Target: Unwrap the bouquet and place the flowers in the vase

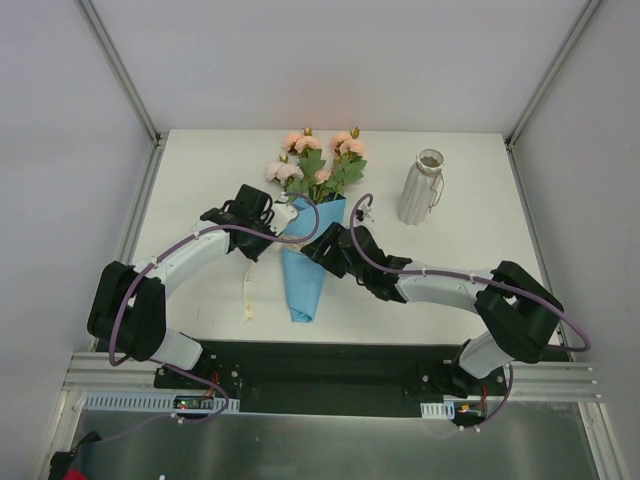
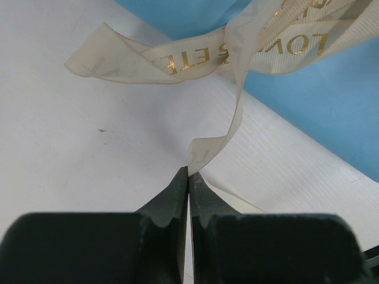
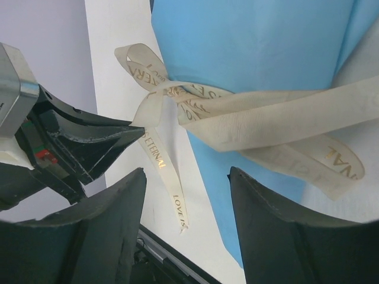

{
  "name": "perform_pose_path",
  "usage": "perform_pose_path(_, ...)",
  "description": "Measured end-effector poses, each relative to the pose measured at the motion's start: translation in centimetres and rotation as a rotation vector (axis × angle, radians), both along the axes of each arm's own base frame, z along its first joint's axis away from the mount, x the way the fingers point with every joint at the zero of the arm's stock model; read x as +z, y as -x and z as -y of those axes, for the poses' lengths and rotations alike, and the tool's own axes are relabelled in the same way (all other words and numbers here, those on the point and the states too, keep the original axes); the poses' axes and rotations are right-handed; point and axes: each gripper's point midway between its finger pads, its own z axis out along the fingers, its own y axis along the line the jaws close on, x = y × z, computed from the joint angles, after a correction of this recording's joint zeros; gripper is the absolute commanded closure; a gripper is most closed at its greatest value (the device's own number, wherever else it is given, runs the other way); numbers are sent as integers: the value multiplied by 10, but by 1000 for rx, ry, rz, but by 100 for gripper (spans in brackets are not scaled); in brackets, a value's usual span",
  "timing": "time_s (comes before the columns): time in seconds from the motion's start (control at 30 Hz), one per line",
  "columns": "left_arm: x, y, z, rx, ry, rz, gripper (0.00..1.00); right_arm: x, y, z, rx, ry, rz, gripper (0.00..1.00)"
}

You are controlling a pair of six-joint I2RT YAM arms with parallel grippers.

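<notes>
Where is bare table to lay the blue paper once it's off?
Bare: the rear-left corner of the table, between its left edge and the flowers; also the strip between the vase and the right edge. Crowded: the middle, where the left arm and right arm meet at the bouquet.

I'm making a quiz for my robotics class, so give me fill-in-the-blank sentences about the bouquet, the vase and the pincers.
1. The left pincer is shut on the cream ____.
2. The right pincer hangs ____ by the bouquet.
3. The bouquet's wrapping paper is ____.
4. The vase stands ____, holding no flowers.
Missing words: ribbon; open; blue; upright.
</notes>
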Motion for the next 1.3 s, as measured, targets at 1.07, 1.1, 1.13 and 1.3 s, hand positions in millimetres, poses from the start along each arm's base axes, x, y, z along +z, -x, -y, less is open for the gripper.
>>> perform_pose_path(1.07,4,0,-1,-16,-3,15,100,-29,-31,-12,-64,-118,-42,76)
perform_pose_path(1.1,4,0,-1,-17,-4,16,100,-30,-31,-13,-65,-121,-43,79)
perform_pose_path(1.13,4,0,-1,-18,-4,16,100,-30,-32,-13,-66,-123,-42,83)
perform_pose_path(1.3,4,0,-1,-20,-5,17,100,-26,-34,-14,-69,-138,-32,96)
